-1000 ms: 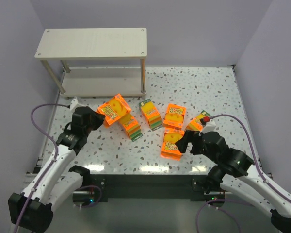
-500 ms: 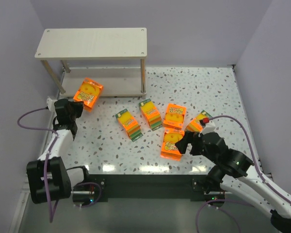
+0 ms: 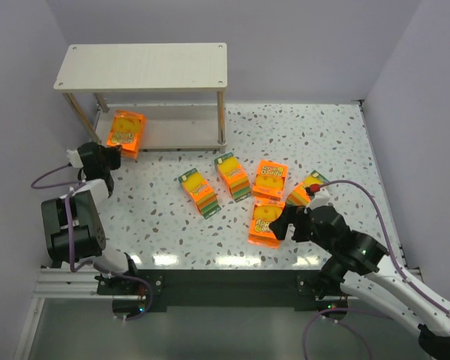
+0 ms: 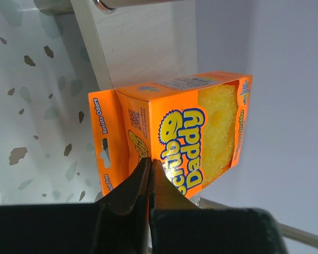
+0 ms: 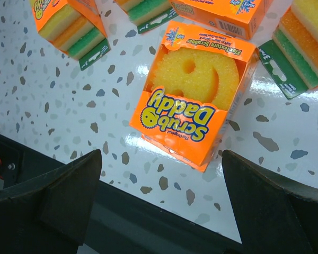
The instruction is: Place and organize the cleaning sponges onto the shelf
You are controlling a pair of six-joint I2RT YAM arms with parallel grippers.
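Over the last second the left gripper (image 3: 112,152) has swung away from the cluster in the middle of the counter (image 3: 307,135). It has taken the carried pack (image 3: 125,131) far and left, up to the left end of the shelf (image 3: 146,66). The right arm has barely stirred. That brings the first of six packs to the shelf, so setting it down and letting go looks like the step in hand.

Nearest, the right gripper (image 3: 280,223) hovers with its jaws spread wide and nothing between them. It is directly above the near flat pack (image 5: 193,100), which lies face up on the counter. A yellow smiling sponge shows through the cut-out in its orange carton.

Just beyond lies a second flat pack (image 3: 270,178). Around it are three stacked packs (image 3: 232,175), with yellow, orange and green layers under orange sleeves. They spread left to right across the middle of the counter, the middle one close to the shelf's front right corner.

Farthest and leftmost, the left gripper's jaws are pinched shut on the near edge of the carried pack, beside its hang tab. In the wrist view this pack is the same orange carton with a yellow sponge in its window. It is poised at the front edge of the lower board (image 4: 143,42), a pale wood-grain surface. Whether it already rests on the board I cannot tell.
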